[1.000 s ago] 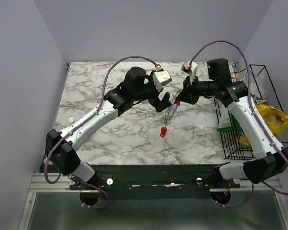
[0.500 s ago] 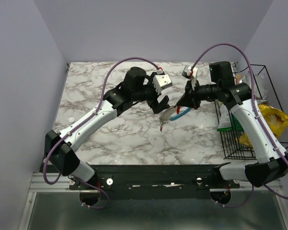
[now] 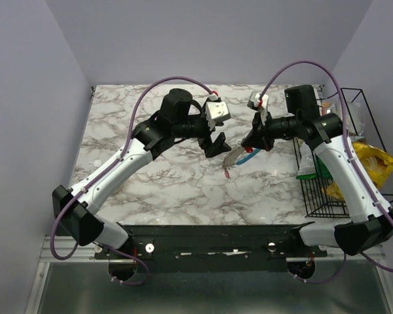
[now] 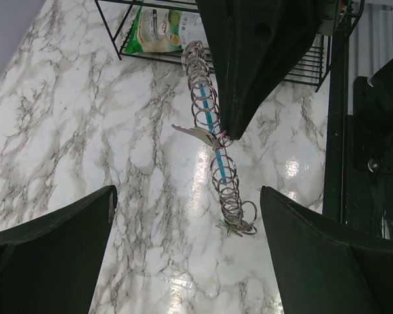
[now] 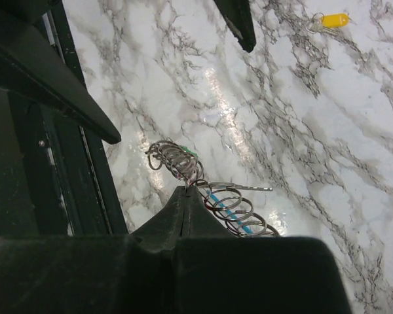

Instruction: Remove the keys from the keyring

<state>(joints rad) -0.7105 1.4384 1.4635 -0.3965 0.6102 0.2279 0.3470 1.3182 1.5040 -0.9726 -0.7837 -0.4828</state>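
Observation:
The keyring (image 3: 241, 156) hangs above the marble table, a blue loop strung with many metal split rings. My right gripper (image 3: 254, 140) is shut on its upper part; in the right wrist view the closed tips (image 5: 187, 191) pinch one ring of the keyring (image 5: 177, 160). A green key (image 4: 224, 224) sits at its lower end, a bare silver key (image 4: 193, 133) sticks out mid-chain, and a red key (image 3: 227, 173) dangles lowest. A yellow key (image 5: 333, 19) lies apart on the table. My left gripper (image 3: 216, 141) is open just left of the keyring (image 4: 209, 111), empty.
A black wire basket (image 3: 354, 157) stands at the table's right edge with a yellow bag (image 3: 374, 163) and a green bag (image 3: 308, 167) in it. A small white object (image 3: 97, 161) lies near the table's left edge.
The right gripper has shifted and turned slightly, swinging the keyring. The left arm drew back slightly to the left, still open.

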